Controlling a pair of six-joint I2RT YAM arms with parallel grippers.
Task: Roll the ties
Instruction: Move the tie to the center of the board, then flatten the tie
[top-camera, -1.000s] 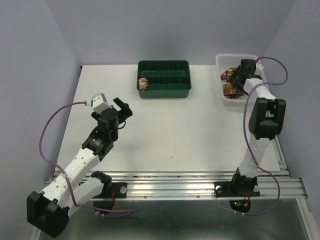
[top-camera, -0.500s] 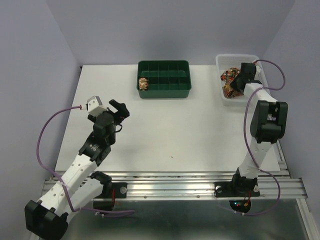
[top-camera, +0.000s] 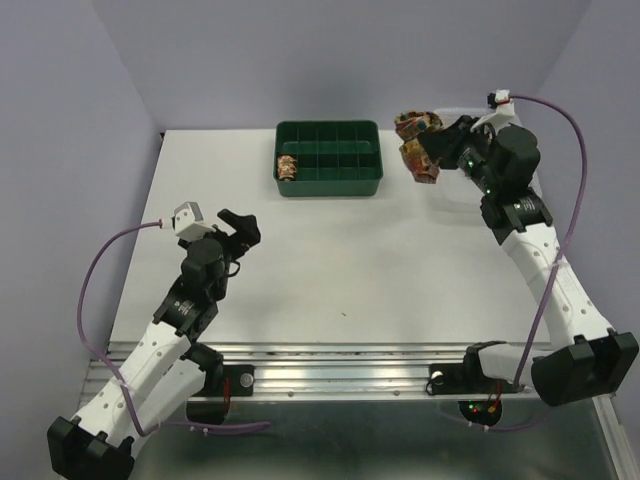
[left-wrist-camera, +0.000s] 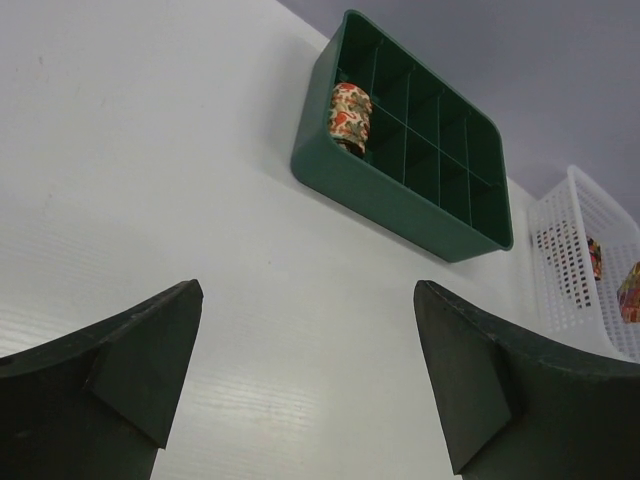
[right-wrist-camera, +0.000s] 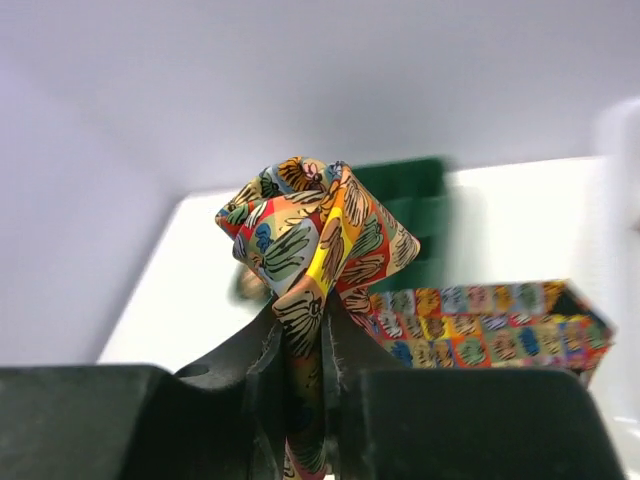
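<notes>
Although one rolled tie (top-camera: 287, 166) already sits in a compartment at the left end of the green divided tray (top-camera: 330, 186) at the far side of the tabletop (top-camera: 350, 260), the top view shows the job only partly done. The right gripper (top-camera: 440, 152) holds a loose, bunched tie (top-camera: 418, 143) in the air just right of the tray, not yet rolled. The left gripper (top-camera: 240, 225) hovers over the near left of the tabletop, well apart from both ties.

In the left wrist view, the left gripper's fingers stand wide apart with nothing between them. Beyond them lie the tray with its single roll and a white basket (left-wrist-camera: 572, 250) at far right, through whose mesh more patterned fabric shows; how many ties it holds I cannot tell.

In the right wrist view, the fingers are pinched tight on a crumpled fold of the tie. By my reckoning, this tie needs laying flat and rolling.
</notes>
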